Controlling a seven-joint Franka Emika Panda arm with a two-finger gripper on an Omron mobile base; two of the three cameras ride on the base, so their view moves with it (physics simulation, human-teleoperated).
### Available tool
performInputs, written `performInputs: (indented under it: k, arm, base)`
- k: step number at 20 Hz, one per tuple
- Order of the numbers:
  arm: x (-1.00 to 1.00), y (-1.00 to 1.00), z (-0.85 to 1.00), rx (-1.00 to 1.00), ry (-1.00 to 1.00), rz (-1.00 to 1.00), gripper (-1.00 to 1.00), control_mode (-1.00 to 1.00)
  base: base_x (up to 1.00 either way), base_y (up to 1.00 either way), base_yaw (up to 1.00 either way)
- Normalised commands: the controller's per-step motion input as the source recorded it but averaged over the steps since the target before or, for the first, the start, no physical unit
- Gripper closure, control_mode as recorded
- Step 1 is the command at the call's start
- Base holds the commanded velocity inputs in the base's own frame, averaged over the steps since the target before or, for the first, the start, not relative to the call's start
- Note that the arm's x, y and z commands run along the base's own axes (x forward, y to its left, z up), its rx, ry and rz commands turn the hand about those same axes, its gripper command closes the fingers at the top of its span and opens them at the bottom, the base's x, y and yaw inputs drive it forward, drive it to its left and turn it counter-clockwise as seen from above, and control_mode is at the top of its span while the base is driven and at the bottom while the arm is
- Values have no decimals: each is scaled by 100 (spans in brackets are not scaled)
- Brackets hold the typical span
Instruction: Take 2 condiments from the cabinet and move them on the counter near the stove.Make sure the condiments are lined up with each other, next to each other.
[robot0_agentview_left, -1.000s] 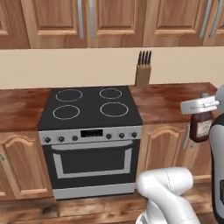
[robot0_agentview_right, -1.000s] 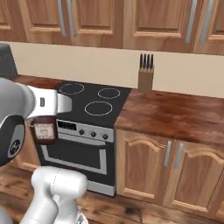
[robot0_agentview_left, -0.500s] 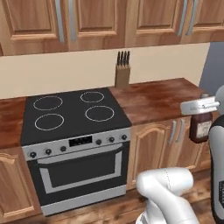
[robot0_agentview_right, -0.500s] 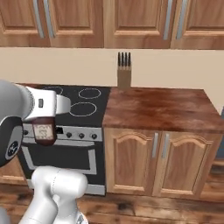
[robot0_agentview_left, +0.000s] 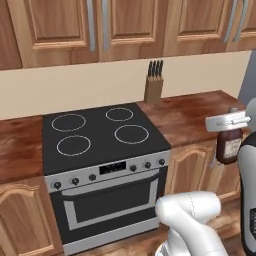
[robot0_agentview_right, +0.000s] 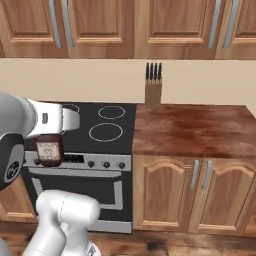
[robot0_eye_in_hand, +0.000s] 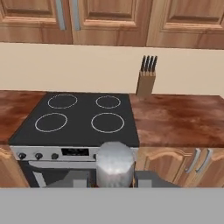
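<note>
Base driven leftward; claw (robot0_agentview_left: 229, 131) level, still gripping sauce bottle (robot0_agentview_left: 229, 149).

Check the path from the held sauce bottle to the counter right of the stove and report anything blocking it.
Nothing visible blocks it. The gripper is shut on the sauce bottle, held in front of the counter. Right of the stove, the only thing visible is the knife block, back against the wall.

The counter (robot0_agentview_right: 195, 130) right of the stove (robot0_agentview_left: 102, 135) lies bare and open from above. A knife block (robot0_agentview_right: 153, 86) stands at its back left corner against the wall. Closed wall cabinets (robot0_agentview_left: 125, 27) hang over the back edge.
</note>
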Motion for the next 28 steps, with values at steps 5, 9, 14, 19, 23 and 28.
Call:
performInputs:
  k: [5, 9, 14, 19, 23, 28]
  arm:
    - [0, 0, 0, 0, 0, 0, 100, 100]
    - [0, 0, 0, 0, 0, 0, 100, 100]
    - [0, 0, 0, 0, 0, 0, 100, 100]
    - [0, 0, 0, 0, 0, 0, 100, 100]
    - [0, 0, 0, 0, 0, 0, 100, 100]
    - [0, 0, 0, 0, 0, 0, 100, 100]
  base:
    - [66, 5, 0]
    - [75, 0, 0]
    - [68, 1, 0]
    - [66, 0, 0]
    - [58, 0, 0]
    - [21, 0, 0]
